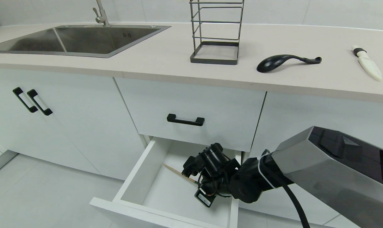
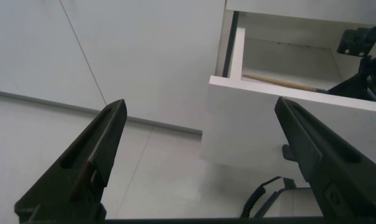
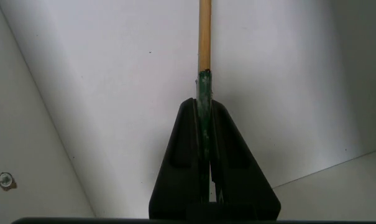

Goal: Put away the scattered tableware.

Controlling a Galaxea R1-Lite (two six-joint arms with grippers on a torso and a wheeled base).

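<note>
Obs. 1: chopstick (image 1: 178, 172), a pale wooden stick with a dark green end. It is inside the open lower drawer (image 1: 137, 177), lying aslant above the white drawer floor with its free tip pointing towards the drawer's back left corner. I cannot tell whether the tip touches the floor.

Obs. 2: right gripper (image 1: 194, 180) is down inside the drawer on its right side. In the right wrist view its fingers (image 3: 181, 155) are pressed together on the green end of the chopstick (image 3: 204, 37), and the bare wood runs straight out beyond them.

Obs. 3: a small white label (image 1: 204, 199) hangs at the underside of the right gripper (print too small to read).

Obs. 4: left gripper (image 2: 199, 112) hangs low beside the cabinet, outside the drawer, with its fingers spread wide and nothing between them. Its camera looks over the drawer's front panel (image 2: 287, 124) at the chopstick (image 2: 281, 82).

Obs. 5: on the countertop (image 1: 147, 63) above, a black ladle (image 1: 280, 61) lies to the right of a wire rack (image 1: 216, 34). A cream knife (image 1: 368, 63) lies farther right, well apart from the ladle. The sink (image 1: 80, 39) with its tap (image 1: 100, 14) sits at the left end.

Obs. 6: the upper drawer, with its black handle (image 1: 185, 120), is shut.
</note>
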